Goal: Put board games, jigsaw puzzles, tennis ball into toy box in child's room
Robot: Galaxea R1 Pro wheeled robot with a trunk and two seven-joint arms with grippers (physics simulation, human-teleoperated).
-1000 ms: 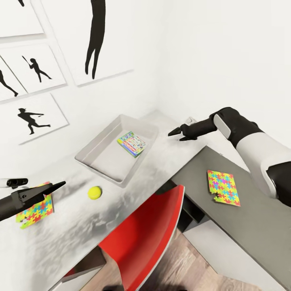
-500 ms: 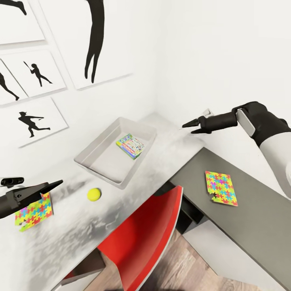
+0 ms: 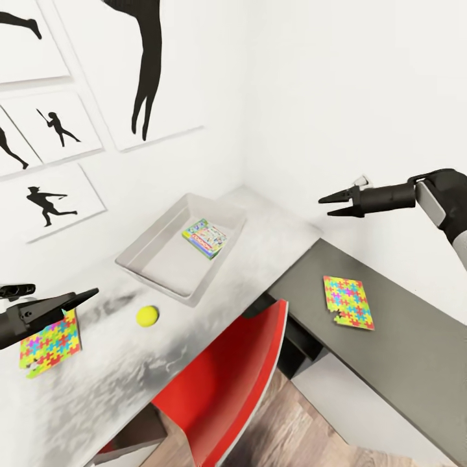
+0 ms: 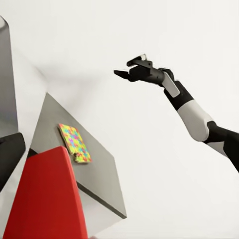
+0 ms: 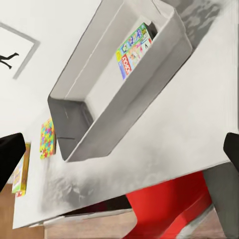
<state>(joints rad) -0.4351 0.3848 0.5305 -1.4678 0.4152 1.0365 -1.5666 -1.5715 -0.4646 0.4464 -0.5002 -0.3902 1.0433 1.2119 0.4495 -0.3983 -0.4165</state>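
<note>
The light grey toy box [image 3: 141, 267] sits on the table [image 3: 272, 227] against the wall, with one bright printed board game [image 3: 205, 237] lying inside it. In front of the box rests the small tennis ball [image 3: 147, 316]. One jigsaw puzzle [image 3: 50, 342] lies flat at the left, just under my left gripper [image 3: 65, 293], which is open and empty. A second jigsaw puzzle [image 3: 348, 302] lies on the lower dark grey section [image 3: 408, 350]. My right gripper [image 3: 326, 205] hangs open and empty in the air near the right wall, above that section. The bed is out of view.
A red chair [image 3: 227, 383] is tucked under the table's corner between the two sections. Baseball-player pictures [image 3: 48, 201] hang on the wall behind the toy box. In the right wrist view a flat yellow and red box [image 5: 20, 173] lies past the jigsaw [image 5: 46, 138].
My right gripper has risen and drawn back to the right, away from the toy box. The view has shifted slightly. The left gripper and the toys hold their places.
</note>
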